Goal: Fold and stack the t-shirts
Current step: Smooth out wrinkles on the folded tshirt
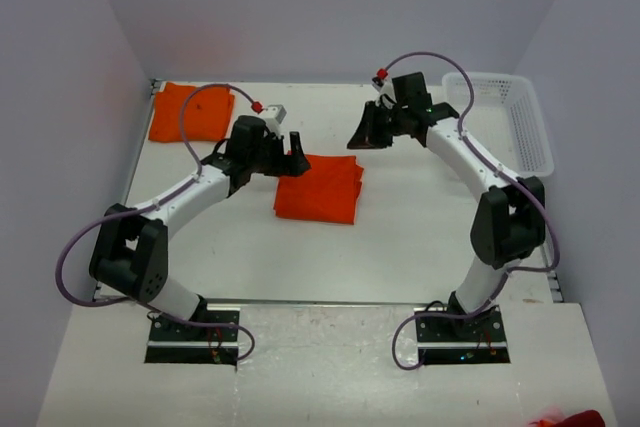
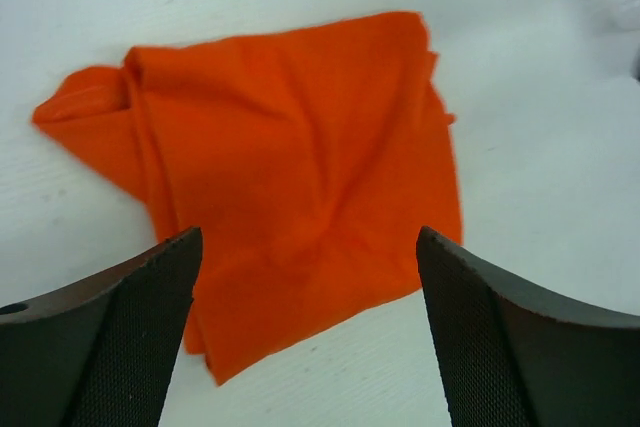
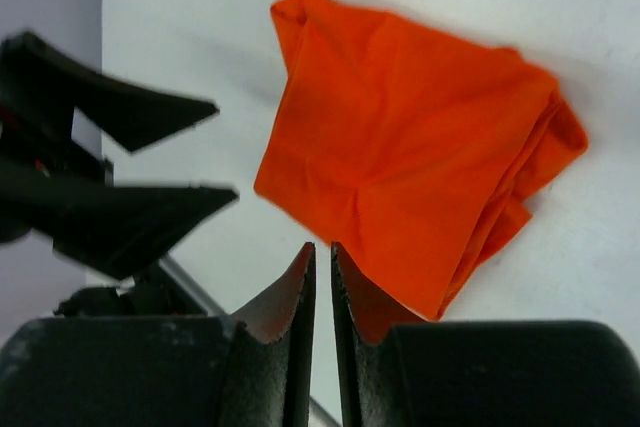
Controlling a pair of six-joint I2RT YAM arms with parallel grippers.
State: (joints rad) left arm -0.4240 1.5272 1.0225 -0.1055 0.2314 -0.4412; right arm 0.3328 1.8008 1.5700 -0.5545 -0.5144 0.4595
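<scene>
Shirt [image 1: 318, 188] lies folded mid-table, let go, left gripper [image 1: 296, 150] agape beside it, right gripper [image 1: 366, 134] nearly shut above; next, I judge, carry it onto stack [image 1: 190, 112].

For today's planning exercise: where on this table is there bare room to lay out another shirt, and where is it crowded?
Bare room: the table between the folded orange shirt and the right arm, and the near strip before both bases. Crowded: mid-table, where the left hand and right hand hang by that shirt; the far-left corner holds another shirt, the far-right the basket.
</scene>
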